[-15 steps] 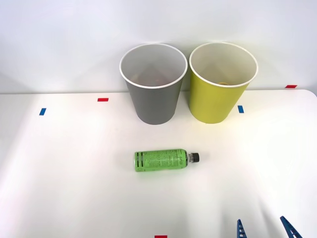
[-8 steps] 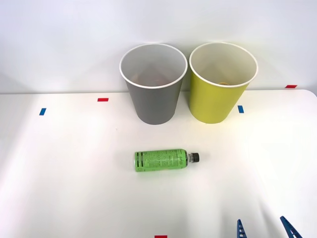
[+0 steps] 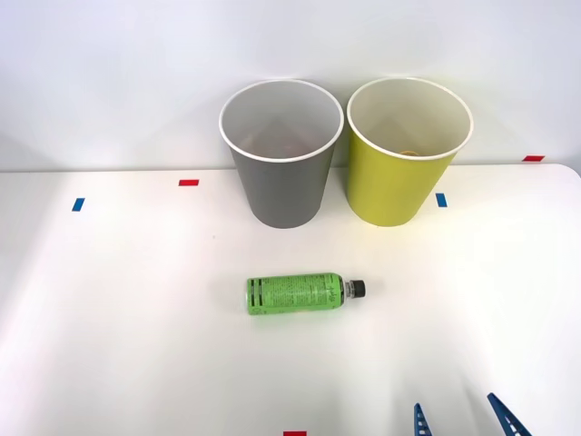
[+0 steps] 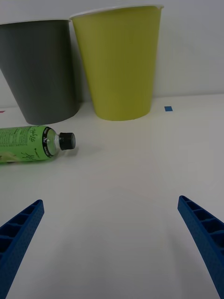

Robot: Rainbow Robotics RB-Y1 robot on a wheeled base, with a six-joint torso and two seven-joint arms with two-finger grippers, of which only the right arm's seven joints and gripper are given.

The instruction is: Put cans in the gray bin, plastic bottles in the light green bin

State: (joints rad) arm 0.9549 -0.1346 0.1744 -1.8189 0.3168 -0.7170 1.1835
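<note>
White table point(image 3: 109, 318) is seen beneath the right gripper point(image 3: 461, 416); its blue fingers point(image 4: 21, 229) are spread wide apart, nothing held, well short of the plastic bottle point(image 3: 295, 293).

Right gripper point(image 3: 461, 416) low at near table edge, blue ribbed fingers point(image 4: 201, 233) spread wide, holding nothing.
</note>
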